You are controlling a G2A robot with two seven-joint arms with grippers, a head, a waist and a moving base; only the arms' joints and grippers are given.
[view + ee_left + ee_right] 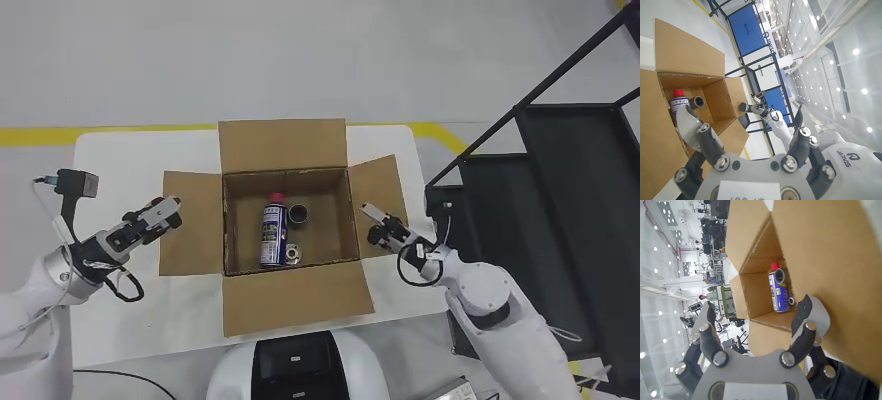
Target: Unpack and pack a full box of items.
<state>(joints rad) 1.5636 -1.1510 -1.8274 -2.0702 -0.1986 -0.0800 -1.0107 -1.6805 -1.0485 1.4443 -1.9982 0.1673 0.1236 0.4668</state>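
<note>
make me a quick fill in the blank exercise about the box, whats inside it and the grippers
1. The spray can lying in the cardboard box has a ____ cap.
2. Beside it in the box lie ____ smaller metal parts: a dark cylinder and a small ring.
3. The left gripper and the right gripper, one at each side flap, are both ____ and hold nothing.

Missing words: red; two; open
</note>
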